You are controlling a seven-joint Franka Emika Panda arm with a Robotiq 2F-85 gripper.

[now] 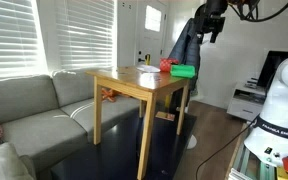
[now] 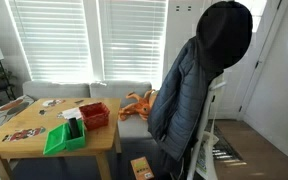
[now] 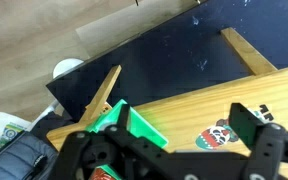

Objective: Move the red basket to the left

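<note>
Basket (image 2: 94, 114), small and red, sits on the wooden table (image 2: 102, 140) at the lower left of an exterior view, just beside a green box (image 2: 64, 136) nearer the front edge. A dark jacket (image 2: 189, 90) hangs in the middle of that frame. In an exterior view the gripper (image 1: 214, 28) hangs at the upper right, well above the tabletop. In the wrist view the fingers (image 3: 252, 128) along the bottom edge are spread wide, holding nothing.

One marking reads: "FRANKA EMIKA", small, on the white robot base (image 1: 280, 108), at four o'clock in an exterior view.
</note>
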